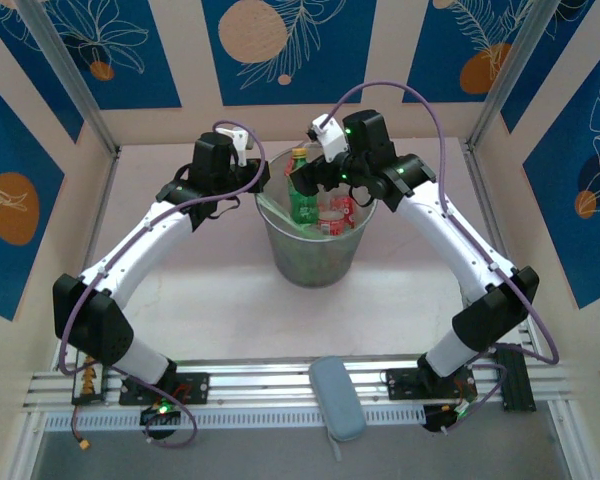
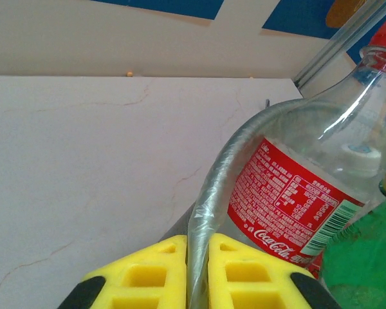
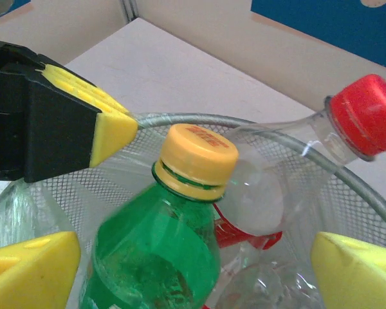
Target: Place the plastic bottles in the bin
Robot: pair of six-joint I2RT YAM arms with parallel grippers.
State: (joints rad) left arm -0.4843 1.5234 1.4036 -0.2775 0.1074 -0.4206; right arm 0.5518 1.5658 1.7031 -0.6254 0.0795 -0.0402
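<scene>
The bin (image 1: 311, 252) stands mid-table with several plastic bottles inside. My left gripper (image 1: 253, 190) is at its left rim; its yellow fingers (image 2: 156, 273) are shut on the rim (image 2: 209, 193), with a red-labelled bottle (image 2: 289, 193) just inside. My right gripper (image 1: 316, 178) hangs over the bin, open. A green bottle (image 3: 157, 244) with a yellow cap stands upright between its wide-apart fingers (image 3: 29, 273), close to the left one. A red-capped clear bottle (image 3: 363, 116) leans over the far rim. The left gripper (image 3: 109, 132) appears at that rim's upper left.
A grey oblong case (image 1: 337, 397) lies on the front rail between the arm bases. Metal frame posts (image 1: 75, 80) and patterned walls enclose the white table (image 1: 220, 300).
</scene>
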